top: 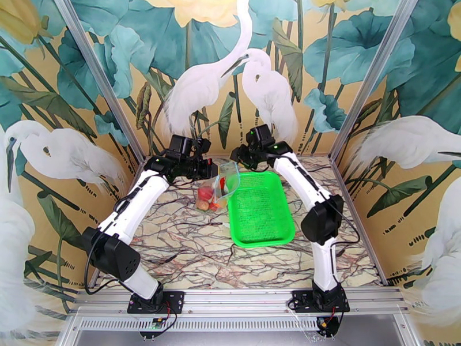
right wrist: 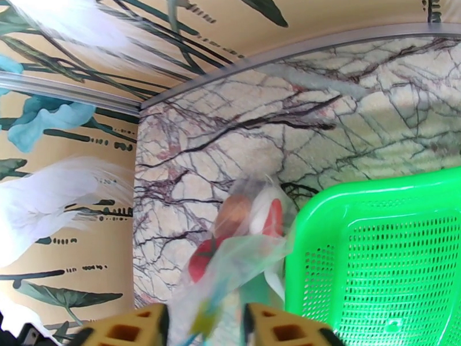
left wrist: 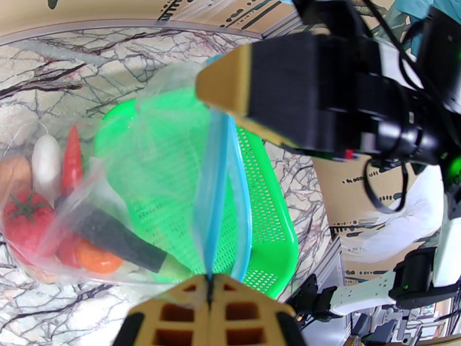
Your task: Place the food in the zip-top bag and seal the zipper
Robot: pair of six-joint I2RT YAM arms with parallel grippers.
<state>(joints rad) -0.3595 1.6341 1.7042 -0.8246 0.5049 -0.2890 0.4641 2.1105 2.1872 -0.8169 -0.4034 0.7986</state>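
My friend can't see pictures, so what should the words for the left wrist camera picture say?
The left arm's jaws, shut, pinch the light blue zipper of a clear zip-top bag. Inside lie a tomato, chili, white radish, orange and dark eggplant; a green basket sits behind.

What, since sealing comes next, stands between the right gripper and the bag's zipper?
Nothing visible. The zipper runs bare from the left gripper, shut on its end, to the right gripper, whose jaws stand apart around the mouth of the zip-top bag. The food lies low inside, off the strip.
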